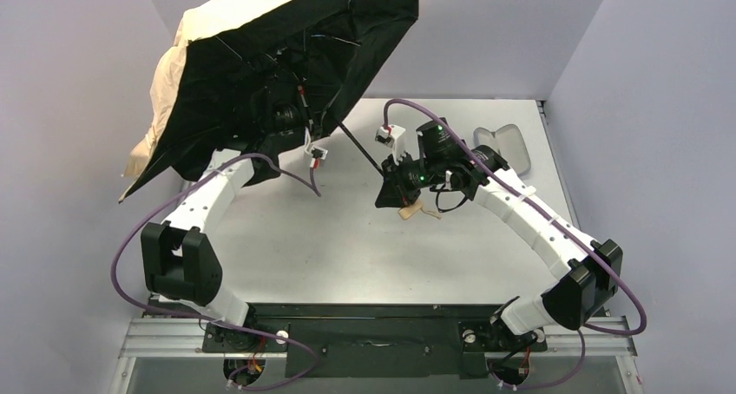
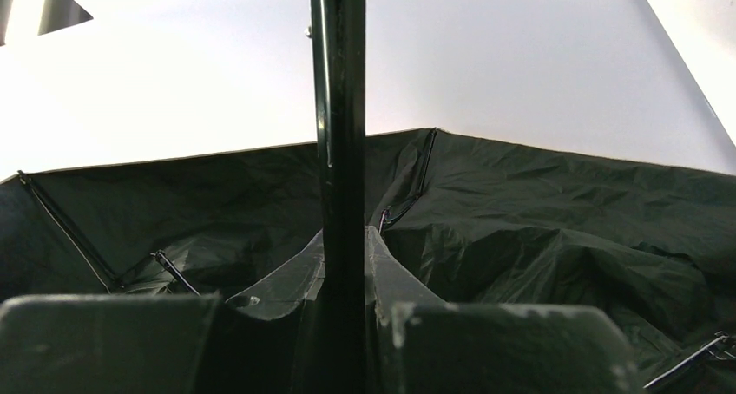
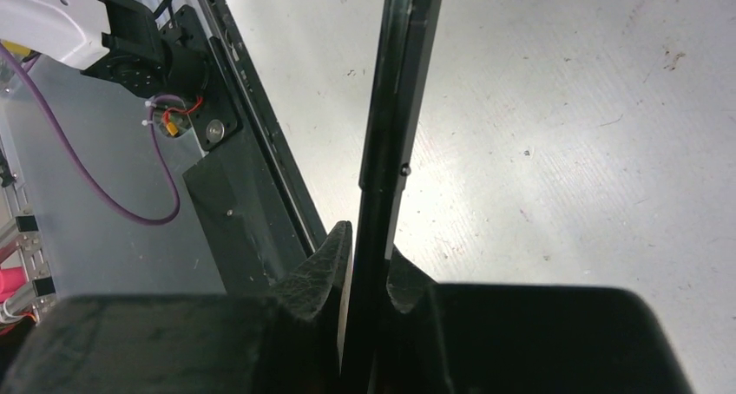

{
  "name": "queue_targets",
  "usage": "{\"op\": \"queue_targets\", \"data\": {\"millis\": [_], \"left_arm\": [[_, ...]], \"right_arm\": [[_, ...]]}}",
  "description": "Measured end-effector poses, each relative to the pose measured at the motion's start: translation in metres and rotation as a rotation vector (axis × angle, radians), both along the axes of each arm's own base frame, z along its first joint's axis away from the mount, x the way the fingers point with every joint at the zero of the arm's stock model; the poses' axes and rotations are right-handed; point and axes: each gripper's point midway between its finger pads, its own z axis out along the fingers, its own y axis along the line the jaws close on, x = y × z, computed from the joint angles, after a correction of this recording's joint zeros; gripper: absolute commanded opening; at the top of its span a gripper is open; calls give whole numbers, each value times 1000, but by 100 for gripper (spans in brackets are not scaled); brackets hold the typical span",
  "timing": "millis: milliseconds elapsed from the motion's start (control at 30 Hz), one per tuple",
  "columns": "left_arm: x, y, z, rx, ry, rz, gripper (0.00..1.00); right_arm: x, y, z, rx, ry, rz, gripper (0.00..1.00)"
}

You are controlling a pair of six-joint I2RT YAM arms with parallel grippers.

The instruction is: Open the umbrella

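The umbrella (image 1: 286, 55) hangs over the table's far left with its canopy spread, black lining (image 2: 564, 238) facing me and tan fabric along the top and left edge. Its thin black shaft (image 1: 358, 147) slants down to the right. My left gripper (image 2: 345, 246) is shut on the shaft (image 2: 338, 108) under the canopy; in the top view it shows dark against the black lining. My right gripper (image 1: 388, 186) is shut on the shaft's lower end (image 3: 395, 108), fingertips (image 3: 334, 255) pressed against it. The tan handle with its cord (image 1: 415, 210) shows just below that gripper.
A pale oblong capsule case (image 1: 503, 142) lies at the table's far right, behind the right arm. The canopy reaches the left wall and the back wall. The right wrist view shows the black mounting rail (image 3: 234, 194) and an arm base (image 3: 130, 29) at the near edge.
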Motion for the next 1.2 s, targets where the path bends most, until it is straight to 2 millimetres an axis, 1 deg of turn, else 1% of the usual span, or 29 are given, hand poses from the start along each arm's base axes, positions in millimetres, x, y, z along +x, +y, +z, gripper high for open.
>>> {"op": "queue_targets", "data": {"millis": [133,267,300,400,533,733,867,967,1200], "left_arm": [[10,-1,2,1,-2,-1,11],[28,10,3,-2,-2,32,15],[30,10,4,-3,-4,32,15],[35,9,6,-3,-12,32,8],[37,9,6,-6,-3,32,4],[43,8,9,-8,-12,34,5],[55,7,9,-9,-16,43,5],[67,8,7,-13,-6,65,5],[80,13,4,-16,6,118,8]], "right_arm": [[4,-3,-1,0,-7,-16,0],[4,-9,-4,-8,-8,-27,0],[5,-9,-4,-7,-11,-30,0],[8,-10,-3,-4,-19,-38,0],[10,-10,-3,-1,-25,-41,0],[14,-9,-2,4,-39,-51,0],[22,-11,-1,3,-59,-74,0],[32,-12,0,1,-95,-103,0],[44,-12,3,5,-139,-132,0]]}}
